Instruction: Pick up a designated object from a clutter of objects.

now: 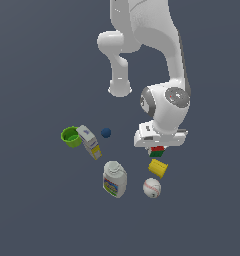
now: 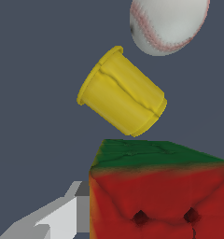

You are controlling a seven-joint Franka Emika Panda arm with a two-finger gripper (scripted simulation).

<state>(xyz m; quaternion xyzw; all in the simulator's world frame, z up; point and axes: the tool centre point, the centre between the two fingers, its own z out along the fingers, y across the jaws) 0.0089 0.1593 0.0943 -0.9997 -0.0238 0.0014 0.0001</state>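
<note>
Claw: the claw [image 1: 156, 148] hangs low under the white arm, with the puzzle cube [image 1: 156, 149] tucked between its fingers. In the wrist view one pale finger [image 2: 62, 217] lies flat against the cube's side; the other is out of sight, so I cannot tell whether the grip has closed.

Puzzle cube: right under the hand, red and green faces showing, just beside the yellow cup [image 1: 158, 167].

Surface: a plain dark grey surface [image 1: 37, 210]. A baseball [image 1: 151, 187] sits past the yellow cup; a white labelled bottle [image 1: 114, 179], white-yellow box [image 1: 89, 141], green cup [image 1: 70, 136] and tiny blue ball [image 1: 106, 132] lie towards the exterior view's left.
</note>
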